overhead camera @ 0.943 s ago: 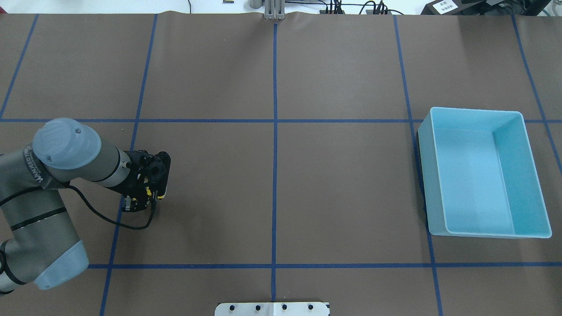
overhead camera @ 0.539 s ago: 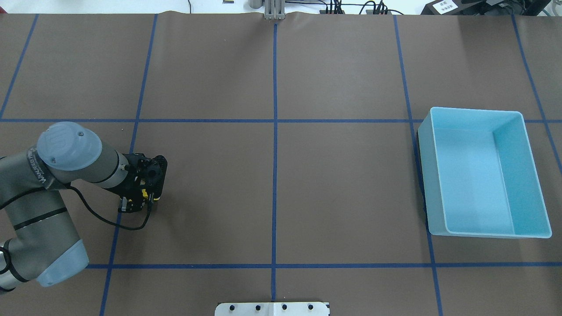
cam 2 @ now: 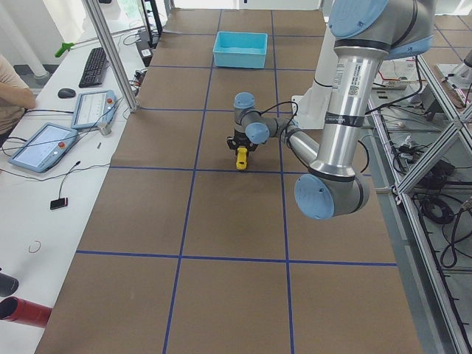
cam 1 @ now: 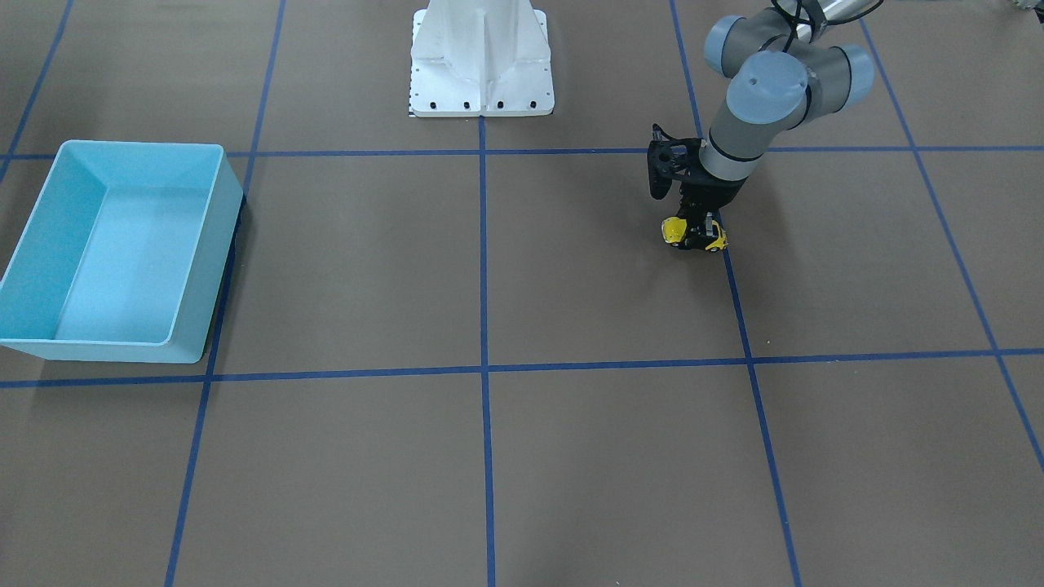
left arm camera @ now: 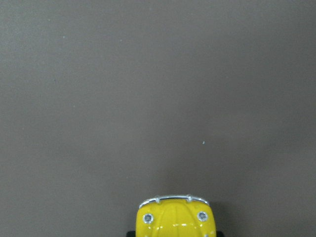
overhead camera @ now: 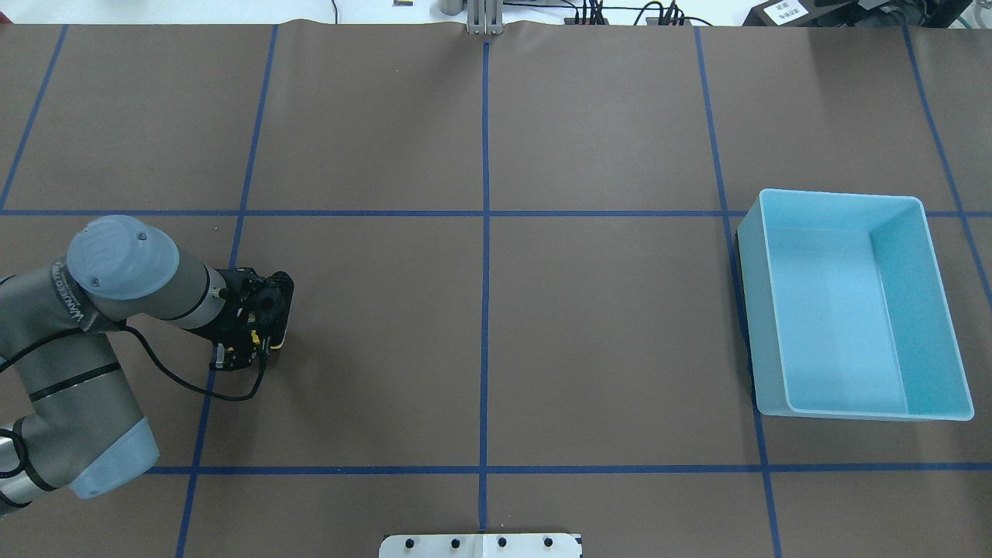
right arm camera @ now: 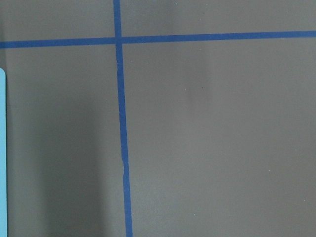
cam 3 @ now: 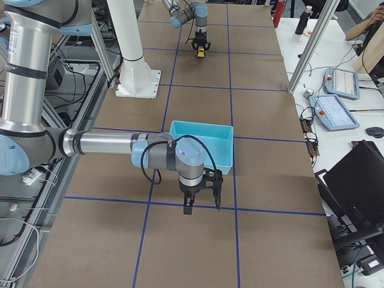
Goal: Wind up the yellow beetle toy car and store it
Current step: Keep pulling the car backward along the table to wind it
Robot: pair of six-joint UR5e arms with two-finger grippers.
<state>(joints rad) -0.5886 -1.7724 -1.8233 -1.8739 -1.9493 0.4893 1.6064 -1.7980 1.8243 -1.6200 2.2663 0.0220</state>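
Note:
The yellow beetle toy car (cam 1: 672, 231) sits on the brown table at my left side, wheels down. My left gripper (cam 1: 697, 231) points straight down and is shut on it. A sliver of yellow shows between the fingers in the overhead view (overhead camera: 256, 339). The left wrist view shows the car's rounded nose (left arm camera: 177, 219) at the bottom edge. The car also shows small in the side views (cam 2: 241, 157) (cam 3: 200, 54). My right gripper (cam 3: 201, 203) hangs over bare table near the bin and shows only in the exterior right view; it is open.
The light blue bin (overhead camera: 841, 195) stands far to the right, open and with nothing in it (cam 1: 204, 269) (cam 3: 201, 153). Its edge shows at the left of the right wrist view (right arm camera: 2, 148). Blue tape lines cross the table. The white robot base (cam 1: 481, 98) stands at the table's near edge.
My left gripper has slid a little toward the table's left end, with the car still in it. The bin has not moved.

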